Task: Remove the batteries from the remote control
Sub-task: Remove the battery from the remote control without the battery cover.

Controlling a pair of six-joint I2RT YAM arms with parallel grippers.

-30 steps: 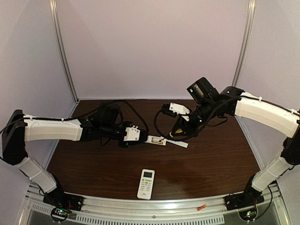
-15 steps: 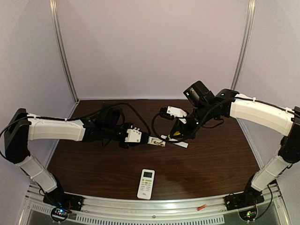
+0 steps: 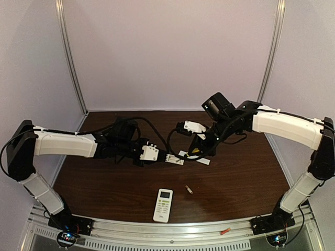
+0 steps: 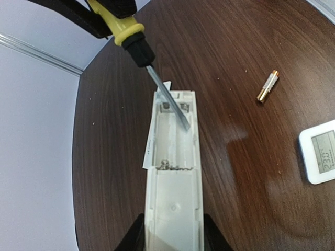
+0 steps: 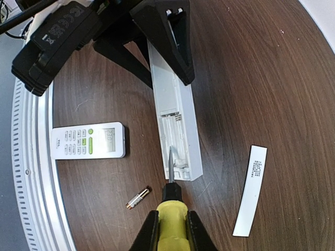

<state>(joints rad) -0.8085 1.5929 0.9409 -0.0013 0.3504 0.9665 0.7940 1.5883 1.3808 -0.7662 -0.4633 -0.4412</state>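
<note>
A small gold cylindrical battery (image 3: pixel 189 190) lies on the dark wooden worktop (image 3: pixel 235 183), near the long white plastic remote control (image 4: pixel 172 172) clamped in the left pincer (image 4: pixel 172 238). The right pincer (image 5: pixel 170 232) grips a yellow-handled screwdriver (image 5: pixel 171 209), blade in the open bay.

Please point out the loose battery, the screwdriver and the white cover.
loose battery (image 4: pixel 267 87), left wrist view, its middle.
screwdriver (image 4: pixel 140 52), left wrist view, black neck of its handle.
white cover (image 5: pixel 250 191), right wrist view, middle of the strip.
</note>
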